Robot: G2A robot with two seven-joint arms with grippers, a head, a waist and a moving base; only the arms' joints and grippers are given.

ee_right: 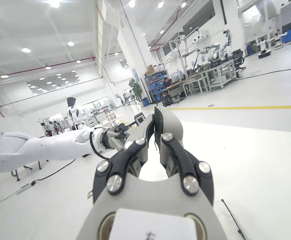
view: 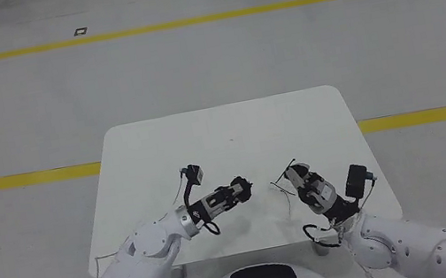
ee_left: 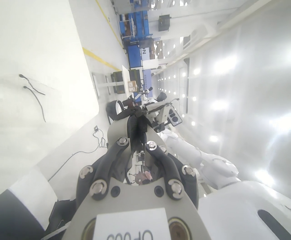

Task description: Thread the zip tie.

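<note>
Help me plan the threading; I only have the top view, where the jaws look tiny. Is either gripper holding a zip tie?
Observer: The left gripper has its jaws shut pad to pad; no tie visible between them.
Operator: And the right?
Observer: The right gripper is shut too; whether anything is pinched, I can't tell.
Operator: Where are the ties?
Observer: Two zip ties lie loose on the table, heads near each other.

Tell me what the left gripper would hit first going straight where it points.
Likely the right gripper; the left gripper points at it across the table. The zip ties between them seem to lie lower, but depth is unclear.
</note>
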